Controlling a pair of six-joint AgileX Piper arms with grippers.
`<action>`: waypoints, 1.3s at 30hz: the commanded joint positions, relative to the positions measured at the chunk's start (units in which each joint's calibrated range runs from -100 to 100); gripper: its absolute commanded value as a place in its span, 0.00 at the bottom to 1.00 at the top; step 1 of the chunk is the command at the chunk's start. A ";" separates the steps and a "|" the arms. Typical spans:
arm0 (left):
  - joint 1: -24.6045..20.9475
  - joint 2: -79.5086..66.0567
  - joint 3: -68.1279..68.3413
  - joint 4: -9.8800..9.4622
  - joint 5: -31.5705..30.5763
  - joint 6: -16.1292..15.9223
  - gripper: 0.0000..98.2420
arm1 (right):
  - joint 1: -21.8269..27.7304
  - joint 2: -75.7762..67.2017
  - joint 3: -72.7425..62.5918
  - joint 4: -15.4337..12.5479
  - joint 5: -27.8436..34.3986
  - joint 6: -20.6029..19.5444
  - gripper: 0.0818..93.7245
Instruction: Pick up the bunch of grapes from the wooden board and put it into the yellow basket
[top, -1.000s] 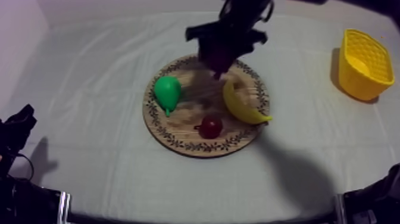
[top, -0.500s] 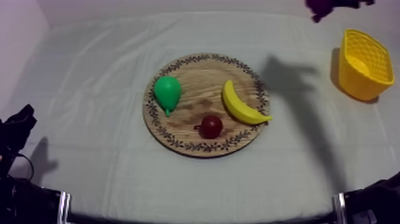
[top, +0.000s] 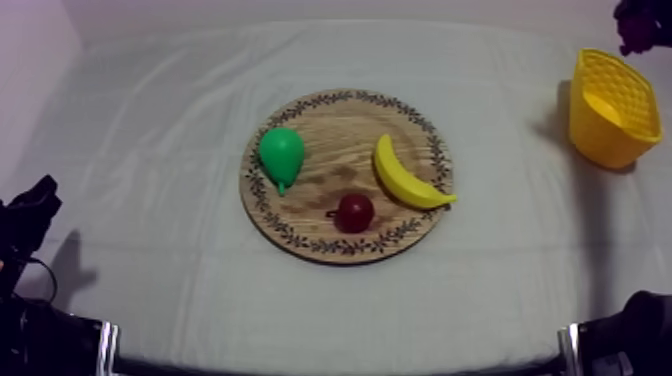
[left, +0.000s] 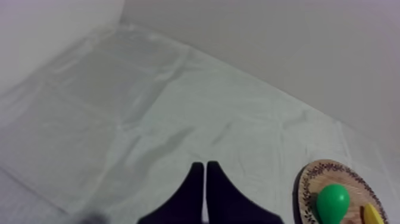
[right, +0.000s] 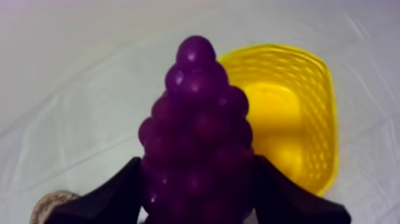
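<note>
A purple bunch of grapes (right: 196, 137) hangs in the air with my right gripper (right: 196, 196) shut on it, black fingers (right: 119, 190) on both sides. Behind it the yellow basket (right: 303, 113) lies open, just past the grapes. From above, the basket (top: 610, 110) stands at the table's far right, and a dark purple shape of the grapes (top: 640, 22) shows over its back edge. The round wooden board (top: 340, 125) sits mid-table. My left gripper (left: 205, 173) is shut on nothing, low over the cloth at the left (top: 30, 215).
On the board lie a green pear (top: 281, 155), a yellow banana (top: 405, 175) and a small red fruit (top: 354, 211). The left wrist view catches the board's edge (left: 309, 179) with the pear (left: 332, 201). Bare cloth surrounds the board.
My right arm has carried the grapes from over the board up and to the right, to the basket. The board now holds no grapes. The left arm has stayed still.
</note>
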 joint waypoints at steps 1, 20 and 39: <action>-0.03 0.05 0.00 0.01 -0.01 0.01 0.00 | 0.98 1.69 0.54 0.42 -1.15 -0.24 0.43; -0.03 0.05 0.00 0.01 -0.01 0.01 0.00 | 1.28 11.47 1.55 3.95 -2.59 -4.40 0.75; -0.03 0.05 0.00 0.01 -0.01 0.01 0.00 | -5.70 -22.66 21.81 2.85 -4.29 -1.03 0.24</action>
